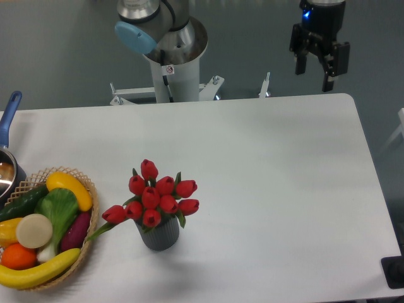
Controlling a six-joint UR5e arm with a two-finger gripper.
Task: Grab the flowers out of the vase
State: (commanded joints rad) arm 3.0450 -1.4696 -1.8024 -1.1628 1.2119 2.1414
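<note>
The flowers [156, 197], a bunch of red tulip buds with green leaves, stand in the vase [160, 235], a small dark grey ribbed cylinder near the table's front, left of centre. One bud and a leaf droop out to the left. My gripper [314, 77] hangs high beyond the table's far right edge, far from the flowers. Its two black fingers point down and stand apart with nothing between them.
A wicker basket [88, 227] with a banana, a cucumber and other fruit and vegetables sits at the front left. A blue-handled pot [9, 120] is at the left edge. The arm's base [172, 69] stands behind the white table [271, 189].
</note>
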